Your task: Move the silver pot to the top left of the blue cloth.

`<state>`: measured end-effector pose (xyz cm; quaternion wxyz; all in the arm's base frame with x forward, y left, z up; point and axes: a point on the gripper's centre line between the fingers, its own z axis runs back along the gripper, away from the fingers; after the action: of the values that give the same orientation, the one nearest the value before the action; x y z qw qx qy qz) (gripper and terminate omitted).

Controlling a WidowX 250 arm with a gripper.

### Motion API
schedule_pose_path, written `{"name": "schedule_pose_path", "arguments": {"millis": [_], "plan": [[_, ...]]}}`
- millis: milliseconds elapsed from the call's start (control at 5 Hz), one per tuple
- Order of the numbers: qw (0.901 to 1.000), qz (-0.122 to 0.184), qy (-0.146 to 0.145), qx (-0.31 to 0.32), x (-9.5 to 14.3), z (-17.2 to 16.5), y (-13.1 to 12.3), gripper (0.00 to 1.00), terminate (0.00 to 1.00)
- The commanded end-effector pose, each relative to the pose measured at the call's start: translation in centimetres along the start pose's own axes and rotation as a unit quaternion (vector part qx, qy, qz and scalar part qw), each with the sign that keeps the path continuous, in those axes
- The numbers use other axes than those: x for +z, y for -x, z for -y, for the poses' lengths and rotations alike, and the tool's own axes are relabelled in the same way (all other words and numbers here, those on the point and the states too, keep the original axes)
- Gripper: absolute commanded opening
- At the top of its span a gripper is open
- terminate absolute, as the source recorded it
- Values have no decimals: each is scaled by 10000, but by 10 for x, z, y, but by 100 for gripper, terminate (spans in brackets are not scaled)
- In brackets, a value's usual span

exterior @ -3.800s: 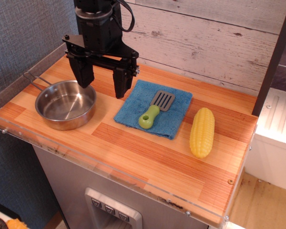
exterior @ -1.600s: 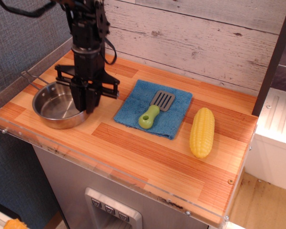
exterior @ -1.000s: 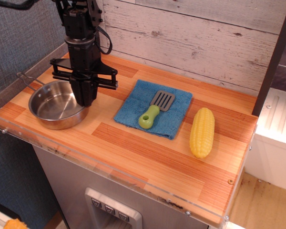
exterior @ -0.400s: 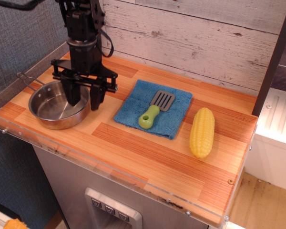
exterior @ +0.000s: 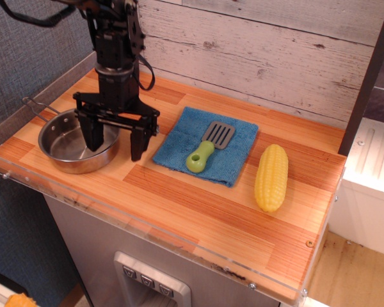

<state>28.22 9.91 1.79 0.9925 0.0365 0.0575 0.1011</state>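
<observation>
Now the claw [exterior: 115,142] (spread wide) straddles the silver pot's [exterior: 67,144] rim.

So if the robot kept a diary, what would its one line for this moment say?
gripper: open, straddling pot's right rim | silver pot: on table, left of cloth, not lifted | blue cloth: spatula on it

The arm [exterior: 115,45] is matte black throughout, a stack of blocky, boxy segments with a rounder collar near the bottom. A black cable [exterior: 146,64] loops out at its 3 o'clock side, and another curves off toward 10 o'clock at the top. The gripper [exterior: 114,144] is black too: a flat crossbar carrying two long, straight, slab-like fingers [exterior: 138,142], with small pale screw heads at the bar's 3 o'clock end.
</observation>
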Motion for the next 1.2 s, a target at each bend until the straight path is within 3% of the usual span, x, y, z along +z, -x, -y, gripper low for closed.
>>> {"name": "schedule_pose_path", "arguments": {"millis": [0,600,800,1000], "plan": [[9997,228,-64,23,12,-2,-5,0,0],[9981,556,26,245,36,-4,-3,0,0],[9960,707,213,497,48,-1,-27,0,0],[9943,761,173,733,51,5,-58,0,0]]}}
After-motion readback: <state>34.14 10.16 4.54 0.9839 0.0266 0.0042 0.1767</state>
